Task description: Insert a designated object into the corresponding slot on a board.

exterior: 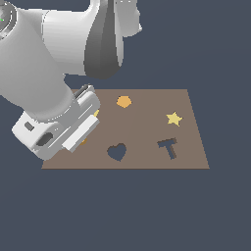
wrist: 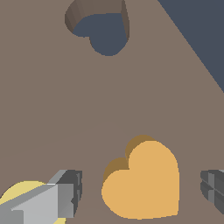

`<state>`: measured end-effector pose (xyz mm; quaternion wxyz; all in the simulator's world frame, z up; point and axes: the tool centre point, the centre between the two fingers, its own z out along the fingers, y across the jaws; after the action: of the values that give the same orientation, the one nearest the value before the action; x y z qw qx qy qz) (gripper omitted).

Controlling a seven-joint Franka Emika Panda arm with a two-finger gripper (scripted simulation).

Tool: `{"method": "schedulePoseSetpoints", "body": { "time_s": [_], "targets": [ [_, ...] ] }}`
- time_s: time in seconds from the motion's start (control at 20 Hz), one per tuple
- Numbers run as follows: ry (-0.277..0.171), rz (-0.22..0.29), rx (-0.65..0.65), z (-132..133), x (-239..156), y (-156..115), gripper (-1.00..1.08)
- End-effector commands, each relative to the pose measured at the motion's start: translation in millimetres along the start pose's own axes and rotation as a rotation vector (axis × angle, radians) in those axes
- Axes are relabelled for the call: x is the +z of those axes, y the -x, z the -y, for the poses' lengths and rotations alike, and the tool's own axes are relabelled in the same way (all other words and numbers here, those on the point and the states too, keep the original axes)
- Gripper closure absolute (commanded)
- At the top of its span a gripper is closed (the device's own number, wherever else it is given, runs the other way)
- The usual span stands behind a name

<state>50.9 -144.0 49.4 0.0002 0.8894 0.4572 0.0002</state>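
**Gripper spread either side of the orange heart on the board**

Broadly, the exterior view shows one flat brown rectangular board (exterior: 147,128) lying on a dark blue-grey ground. The white robot arm (exterior: 44,63) fills the exterior view's left and covers that end of the board. On the uncovered part I count one small orange hexagon piece (exterior: 124,101), one yellow star piece (exterior: 174,118), one dark navy heart-shaped cutout (exterior: 117,152) and one dark T-shaped cutout (exterior: 168,147). The heart cutout's tip points toward the near edge of the board. The T's stem also runs toward the near edge, slightly slanted. Small slivers of orange and yellow peek out beside the arm's hand; what they belong to cannot be told from here. No writing, brand or label can be read anywhere.

Next, the wrist view. One small flat orange heart-shaped piece (wrist: 142,181) lies flat on the board (wrist: 87,113), between the two grey fingertips (wrist: 65,192) of the gripper (wrist: 140,190). The fingers stand wide apart, with a gap on each side, touching nothing. The piece's lobe-to-tip axis lies diagonally to the line between the fingers, lobes toward the finger beside the yellow shape. Part of a round yellow shape (wrist: 19,192) shows behind that finger. The heart cutout (wrist: 103,33) sits well apart from the piece, its walls visible, its inside showing dark navy, unfilled.
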Motion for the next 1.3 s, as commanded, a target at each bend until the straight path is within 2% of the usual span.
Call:
{"method": "schedulePoseSetpoints", "body": {
  "time_s": [0.0,0.35,0.4,1.25],
  "targets": [
    [-0.001,0.000,0.000,0.3,3.2,0.0,-0.92],
    [0.000,0.000,0.002,0.9,19.4,-0.1,-0.92],
    [0.000,0.000,0.002,0.9,19.4,-0.1,1.08],
    [-0.001,0.001,-0.001,0.5,16.2,0.0,1.08]
  ]
}}
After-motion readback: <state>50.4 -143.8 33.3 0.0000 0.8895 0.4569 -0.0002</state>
